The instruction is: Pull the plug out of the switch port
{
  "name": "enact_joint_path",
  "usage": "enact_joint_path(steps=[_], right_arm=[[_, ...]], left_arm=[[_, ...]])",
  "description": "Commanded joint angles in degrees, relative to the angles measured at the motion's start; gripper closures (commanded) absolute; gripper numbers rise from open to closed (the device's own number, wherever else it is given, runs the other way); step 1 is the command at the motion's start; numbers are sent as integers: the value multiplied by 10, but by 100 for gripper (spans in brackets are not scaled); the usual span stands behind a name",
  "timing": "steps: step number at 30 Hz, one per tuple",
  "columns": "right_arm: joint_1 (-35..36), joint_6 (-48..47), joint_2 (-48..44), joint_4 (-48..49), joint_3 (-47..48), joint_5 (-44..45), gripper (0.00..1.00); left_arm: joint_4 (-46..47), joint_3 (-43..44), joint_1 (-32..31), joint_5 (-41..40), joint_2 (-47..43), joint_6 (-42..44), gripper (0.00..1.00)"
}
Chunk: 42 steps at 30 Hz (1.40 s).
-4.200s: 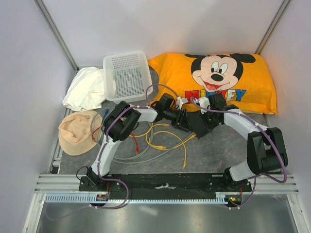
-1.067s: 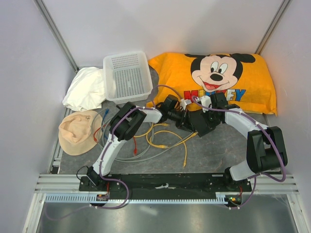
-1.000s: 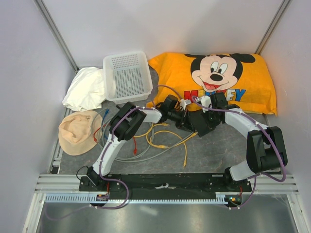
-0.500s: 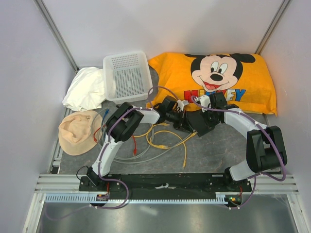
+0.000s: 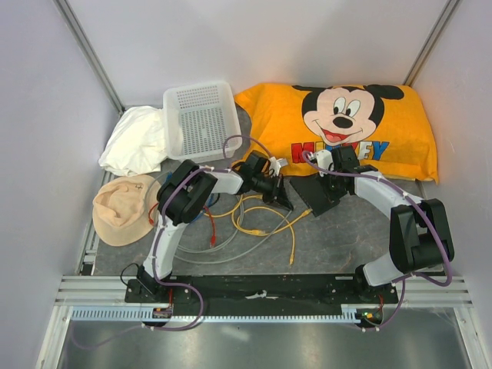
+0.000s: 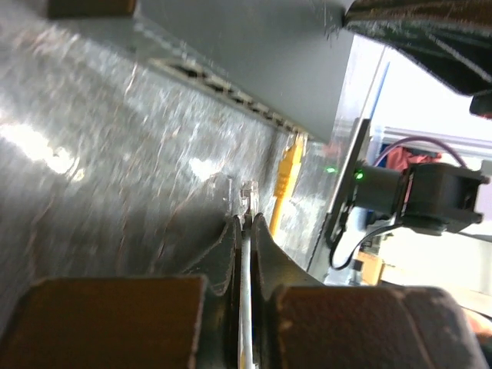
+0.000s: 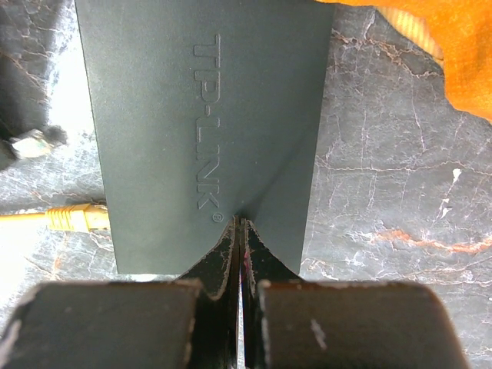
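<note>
My left pincer [image 6: 244,223] is closed tight on a clear plug [image 6: 248,196], whose tip pokes out past the fingertips. The plug is near the port row [image 6: 223,84] but not in it, so I judge the pull done. A yellow plug [image 6: 286,173] sits seated in a socket just beside it.

The switch [image 7: 200,115] lies around the middle of the desk [image 7: 384,192], toward its far edge and just in front of the orange cushion [image 5: 338,123]. My right pincer [image 7: 240,227] has its jaws fully together, with the tips at the switch's near edge. I reckon it is there to pin the box so that it doesn't drag along when a cable is tugged. Whether it actually pinches anything I can't tell.

Raised lettering on the lid reads TP-LINK. The cushion carries a Mickey Mouse face, and the coloured lettering below it is partly hidden by the arms.
</note>
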Motion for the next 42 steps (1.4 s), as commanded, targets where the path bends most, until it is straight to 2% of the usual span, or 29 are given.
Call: enact_joint_path(steps=[1, 4, 10, 14, 19, 23, 28, 36, 40, 42], right_arm=[[-1, 11, 25, -14, -16, 0, 100], [-1, 15, 21, -17, -10, -2, 100], [-2, 10, 11, -19, -2, 9, 100], [-2, 11, 12, -33, 14, 7, 100], [-2, 18, 18, -41, 39, -7, 100], [-2, 4, 29, -61, 80, -3, 100], [-2, -5, 40, -78, 108, 5, 100], [-1, 10, 32, -88, 114, -8, 100], [-2, 39, 29, -91, 121, -27, 100], [-2, 50, 33, -94, 132, -53, 100]], left_arm=[[-82, -29, 21, -34, -55, 103, 98], [-140, -24, 40, -31, -118, 163, 99], [-264, -8, 122, -39, -230, 270, 98], [-341, 31, 212, -67, -289, 358, 98], [-404, 81, 309, -117, -312, 445, 98], [-429, 129, 357, -160, -299, 465, 98], [-430, 140, 411, -199, -295, 446, 98], [-416, 58, 419, -270, -369, 400, 99], [-458, 21, 422, -298, -396, 437, 99], [-463, -12, 423, -274, -427, 479, 99]])
